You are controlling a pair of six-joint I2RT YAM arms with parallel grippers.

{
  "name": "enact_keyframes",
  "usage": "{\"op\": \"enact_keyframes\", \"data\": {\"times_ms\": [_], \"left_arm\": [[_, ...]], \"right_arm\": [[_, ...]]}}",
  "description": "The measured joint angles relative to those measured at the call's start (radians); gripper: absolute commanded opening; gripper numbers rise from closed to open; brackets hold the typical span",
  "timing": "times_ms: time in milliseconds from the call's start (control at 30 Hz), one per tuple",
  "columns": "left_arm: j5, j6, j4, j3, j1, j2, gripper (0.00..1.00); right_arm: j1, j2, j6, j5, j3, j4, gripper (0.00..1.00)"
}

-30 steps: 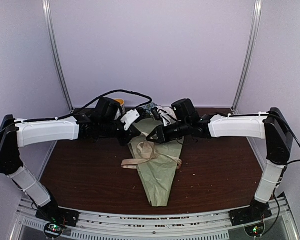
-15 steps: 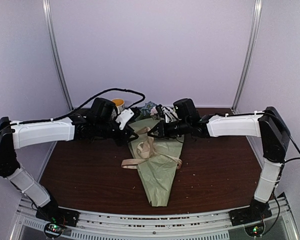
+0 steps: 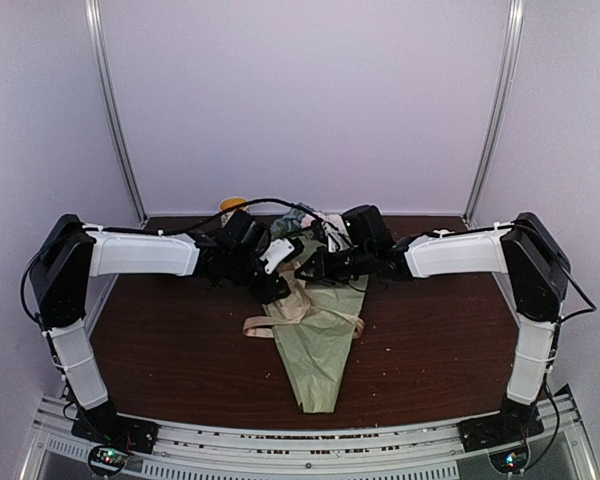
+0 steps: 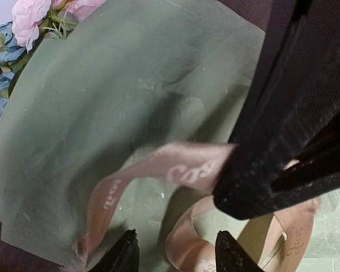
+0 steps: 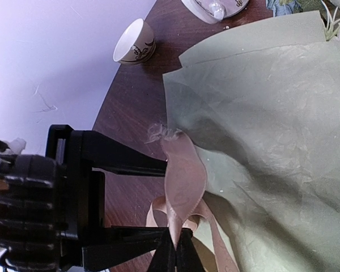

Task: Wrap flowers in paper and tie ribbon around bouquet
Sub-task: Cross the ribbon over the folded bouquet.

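Note:
The bouquet lies in the middle of the table as a cone of sage-green paper (image 3: pixel 320 350), narrow end toward me. Pink and blue flowers (image 4: pixel 28 20) show at its wide far end. The beige ribbon (image 3: pixel 280 322) lies in loose loops across the cone. My right gripper (image 5: pixel 175 249) is shut on a raised strand of the ribbon (image 5: pixel 184 175). My left gripper (image 4: pixel 178 252) is open just above the paper (image 4: pixel 102 102), its fingers either side of a ribbon loop (image 4: pixel 175 167) without pinching it. Both grippers meet over the cone's upper left edge: the left gripper (image 3: pixel 280 288) and the right gripper (image 3: pixel 306 272).
A small white patterned cup (image 5: pixel 135 42) and a white ceramic piece (image 5: pixel 215 7) stand on the dark wooden table (image 3: pixel 180 350) behind the bouquet. Two metal posts (image 3: pixel 115 110) rise at the back corners. White walls close in the back and sides.
My left gripper has opened and its arm has reached down onto the ribbon loops. The right gripper stays shut on its strand and has shifted slightly left.

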Motion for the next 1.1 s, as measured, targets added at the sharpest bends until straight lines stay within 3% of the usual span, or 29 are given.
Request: {"op": "enact_keyframes", "data": {"times_ms": [100, 267, 300, 600, 1100], "left_arm": [[-0.010, 0.005, 0.005, 0.013, 0.000, 0.010, 0.39], [-0.008, 0.018, 0.010, 0.012, 0.000, 0.012, 0.03], [-0.006, 0.019, 0.012, 0.011, 0.000, 0.012, 0.00], [0.025, 0.038, 0.039, -0.060, -0.006, -0.023, 0.00], [0.029, 0.114, 0.067, -0.137, -0.064, -0.348, 0.00]], "right_arm": [[0.000, 0.000, 0.001, 0.008, 0.000, -0.001, 0.00], [0.000, 0.000, 0.014, 0.018, 0.000, -0.001, 0.00], [0.000, 0.001, 0.016, 0.019, 0.002, -0.001, 0.00], [-0.004, 0.031, 0.019, 0.029, 0.028, -0.003, 0.00], [-0.014, 0.062, -0.076, 0.003, 0.032, -0.103, 0.00]]}}
